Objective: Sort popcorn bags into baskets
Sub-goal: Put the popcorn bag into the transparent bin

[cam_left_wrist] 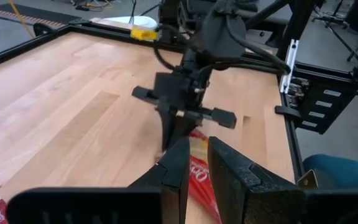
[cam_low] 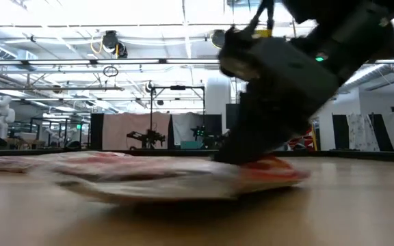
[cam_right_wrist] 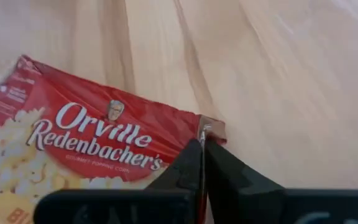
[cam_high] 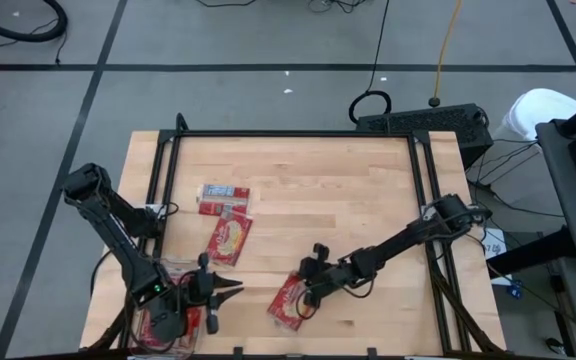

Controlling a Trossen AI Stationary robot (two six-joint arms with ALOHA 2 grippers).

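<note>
Wood table (cam_high: 318, 190), three popcorn bags (cam_high: 230, 240) scattered; workshop room behind.

Two matte black jointed arms, each ending in a two-finger gripper.

Left arm (cam_high: 118, 235): slim dark links, chunky rounded joint housings, a small green light near the wrist. Right arm (cam_high: 408, 240): same black build, thin dark cable looping at its wrist; a green light glows on the wrist housing in the low view. Left gripper (cam_left_wrist: 194, 171): two tapered black wedge fingers on a flat black crossbar. Right gripper (cam_right_wrist: 202, 163): black pointed fingers, same crossbar.
</note>
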